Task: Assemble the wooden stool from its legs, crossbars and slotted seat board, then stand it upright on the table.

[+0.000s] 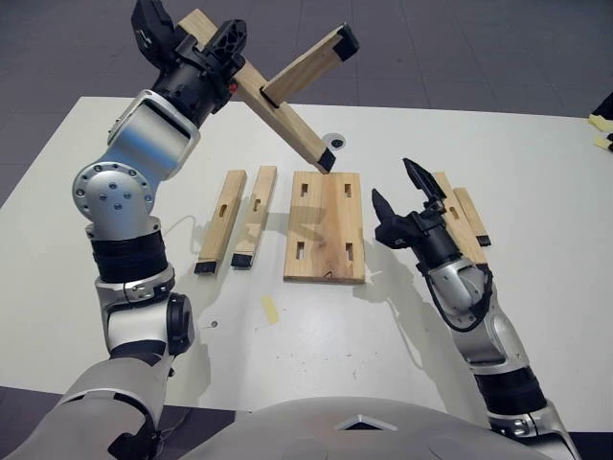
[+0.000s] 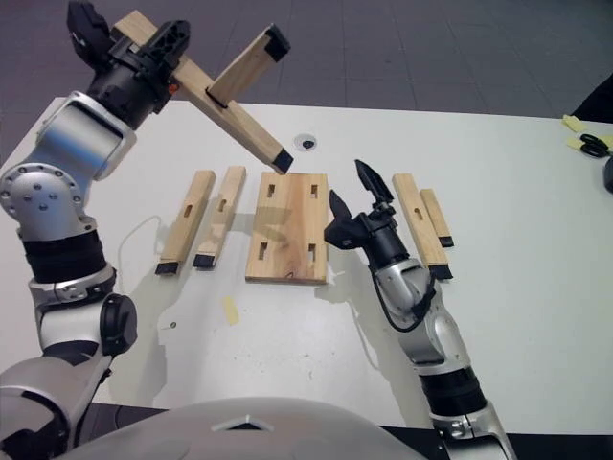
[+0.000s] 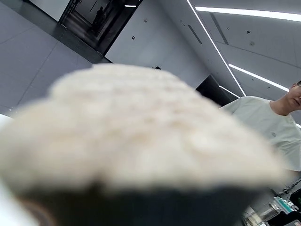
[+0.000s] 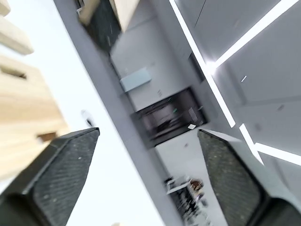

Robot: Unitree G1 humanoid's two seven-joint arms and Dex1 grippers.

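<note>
My left gripper point(image 1: 206, 43) is raised above the table's far left, shut on a wooden leg assembly point(image 1: 278, 96): a long leg slanting down toward the seat board with a second piece point(image 1: 306, 62) joined across it. The slotted seat board point(image 1: 326, 225) lies flat mid-table. Two slotted pieces point(image 1: 222, 220) point(image 1: 255, 215) with black feet lie left of the board. Two more wooden pieces point(image 1: 458, 218) point(image 1: 472, 215) lie right of it. My right gripper point(image 1: 402, 196) hovers open just right of the board, with nothing between its fingers point(image 4: 61, 179). The held wood's blurred end point(image 3: 136, 136) sits close up in the left wrist view.
The white table point(image 1: 536, 182) has a small round hole point(image 1: 335, 141) behind the board. A scrap of tape point(image 1: 271, 309) lies near the front. Yellow bits point(image 1: 601, 123) sit at the far right edge. A person stands in the background of the left wrist view.
</note>
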